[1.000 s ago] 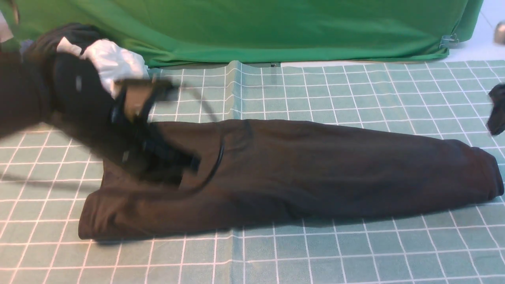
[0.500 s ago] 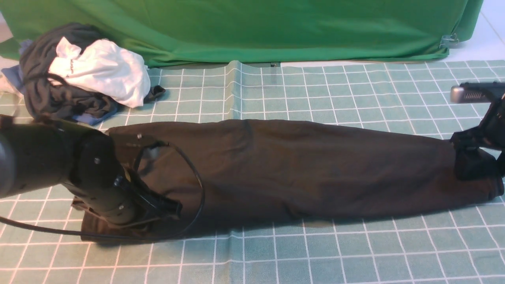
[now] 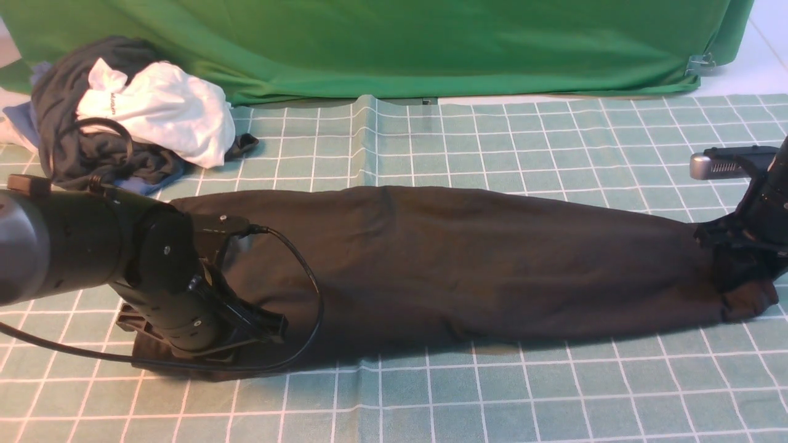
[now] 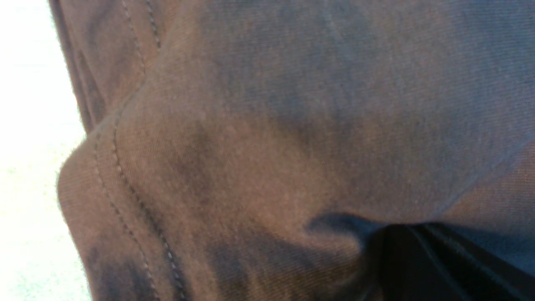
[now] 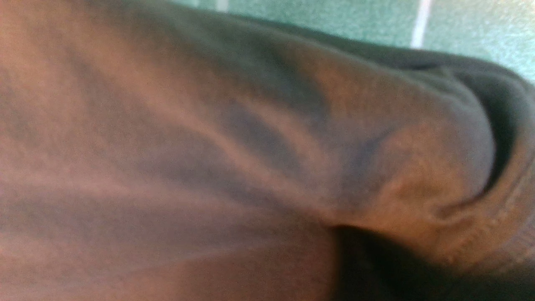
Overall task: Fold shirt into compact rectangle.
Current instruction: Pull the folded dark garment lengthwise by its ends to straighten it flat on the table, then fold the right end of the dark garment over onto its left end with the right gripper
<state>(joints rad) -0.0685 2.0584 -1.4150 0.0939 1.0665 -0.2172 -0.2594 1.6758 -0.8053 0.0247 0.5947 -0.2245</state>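
The black shirt [image 3: 468,264] lies as one long narrow band across the checked table, left to right. My left gripper [image 3: 181,354] is down on its front-left corner, shut, with the cloth puckered against one dark finger [image 4: 418,263]; a stitched hem [image 4: 125,179] curls beside it. At the far right end my right gripper [image 3: 739,280] is closing on the band's tip, which is bunched up under it. In the right wrist view the cloth [image 5: 167,146] fills the frame and gathers at the dark finger [image 5: 376,267]. Chest print and neck tag are hidden.
A heap of dark and white clothes [image 3: 129,117] sits at the back left. Green backdrop cloth [image 3: 400,43] hangs along the far edge. The green checked tablecloth [image 3: 492,400] has a raised crease [image 3: 366,141]. A black cable [image 3: 311,295] loops from my left wrist over the shirt.
My left arm swung down to the shirt's front-left corner and settled there. My right gripper came in from the right, dropped onto the right end and began to close, bunching the tip.
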